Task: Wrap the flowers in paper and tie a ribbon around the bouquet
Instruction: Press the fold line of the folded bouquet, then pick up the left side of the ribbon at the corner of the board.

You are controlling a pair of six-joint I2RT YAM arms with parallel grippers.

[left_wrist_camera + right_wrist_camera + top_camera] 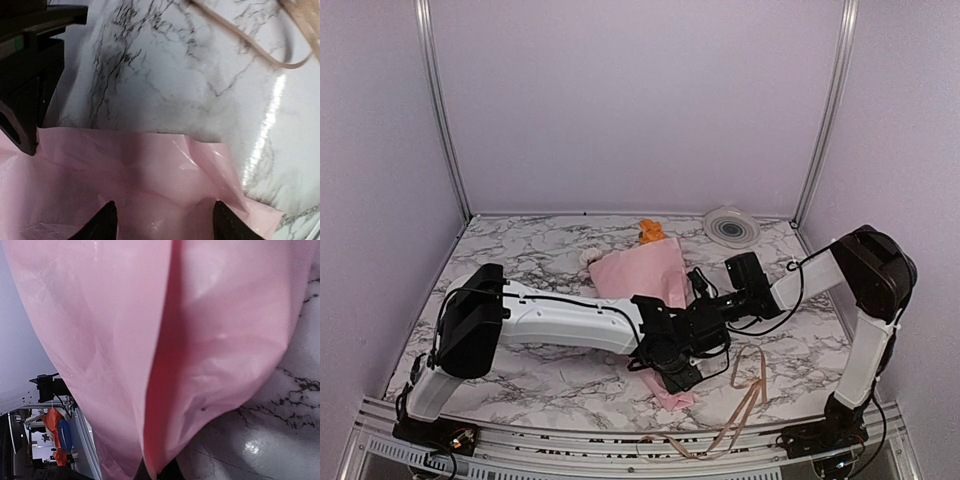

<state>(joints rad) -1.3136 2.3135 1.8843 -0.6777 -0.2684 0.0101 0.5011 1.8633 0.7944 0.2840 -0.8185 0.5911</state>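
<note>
The pink paper (645, 275) lies rolled into a cone around the flowers on the marble table. An orange bloom (650, 232) and a pale rose (588, 258) stick out at its far, wide end. My left gripper (165, 222) is open near the cone's narrow end, its two fingertips (106, 222) apart on either side of a bulge of paper (150, 180). My right gripper (160, 474) is shut on a fold of the paper (165, 365), which rises out of its jaws and fills that view. The tan ribbon (745, 395) lies loose on the table at the near right.
A round white-grey disc (730, 226) sits at the back right. The two arms meet close together over the cone. The right arm's black body (25, 75) stands just right of my left gripper. The table's front rail (620, 440) runs under the ribbon's loops.
</note>
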